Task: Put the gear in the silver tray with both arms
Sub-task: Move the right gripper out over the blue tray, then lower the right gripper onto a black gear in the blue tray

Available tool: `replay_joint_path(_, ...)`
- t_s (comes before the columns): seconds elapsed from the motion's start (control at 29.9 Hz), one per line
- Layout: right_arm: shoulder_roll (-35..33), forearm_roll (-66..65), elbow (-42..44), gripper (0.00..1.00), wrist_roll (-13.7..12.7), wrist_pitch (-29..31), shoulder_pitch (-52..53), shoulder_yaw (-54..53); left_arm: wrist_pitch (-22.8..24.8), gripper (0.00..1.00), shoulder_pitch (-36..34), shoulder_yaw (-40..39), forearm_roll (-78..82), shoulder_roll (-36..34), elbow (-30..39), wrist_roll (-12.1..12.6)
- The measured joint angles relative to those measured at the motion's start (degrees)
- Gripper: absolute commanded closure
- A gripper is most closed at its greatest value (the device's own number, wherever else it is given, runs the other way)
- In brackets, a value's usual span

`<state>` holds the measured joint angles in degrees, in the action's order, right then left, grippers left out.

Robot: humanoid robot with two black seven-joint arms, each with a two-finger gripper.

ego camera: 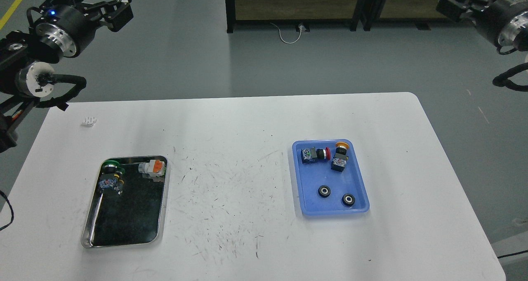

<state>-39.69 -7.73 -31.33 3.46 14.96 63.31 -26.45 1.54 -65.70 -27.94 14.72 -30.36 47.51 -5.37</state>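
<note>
The silver tray (123,221) lies at the front left of the white table. It holds a green-capped push button (110,174) and an orange and white switch part (153,168). Two small black gears (325,191) (348,199) lie in the blue plastic tray (330,212) right of centre. My left gripper (117,8) is raised at the top left, off the table's far edge, open and empty. My right gripper (447,1) is raised at the top right, also off the table, open and empty. Both are far from the trays.
The blue tray also holds a red-capped button (314,154) and a yellow-capped button (340,157). A small white clip (89,121) lies near the table's far left corner. A dark shelf frame (297,4) stands on the floor behind the table.
</note>
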Motion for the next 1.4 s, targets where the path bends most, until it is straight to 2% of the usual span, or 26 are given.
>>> replay_joint_path(0.17, -0.72, 0.03, -7.45, 0.00, 0.12, 0.07, -3.34, 3.35, 3.10, 0.01, 0.14, -0.05, -0.29, -2.94, -0.19, 0.30)
replay_joint_path(0.4, -0.84, -0.72, -15.82, 0.06, -0.06, 0.65, -8.83, 5.98, 4.83, 0.02, 1.95, 0.14, -0.29, -7.64, -0.19, -1.69)
replay_joint_path(0.7, -2.34, -6.18, -22.24, 0.08, -0.21, 8.80, -11.02, 14.72, 7.49, 0.02, 4.50, 0.71, 0.69, -11.97, 0.14, -2.10)
replay_joint_path(0.84, -2.40, -7.57, -23.66, 0.04, -0.22, 11.22, -11.08, 18.83, 7.64, 0.01, 5.00, 3.33, 3.97, -14.51, 0.58, -2.68)
replay_joint_path(1.07, -1.13, -10.26, -23.86, 0.05, -0.77, 13.01, -10.99, 24.15, 8.32, 0.01, 5.25, 10.88, 7.44, -18.29, 1.58, -6.92)
replay_joint_path(1.4, 3.47, -14.02, -23.61, 0.05, -0.68, 12.96, -11.09, 29.77, 8.39, 0.02, 6.43, 11.76, 7.51, -20.82, 2.93, -7.37)
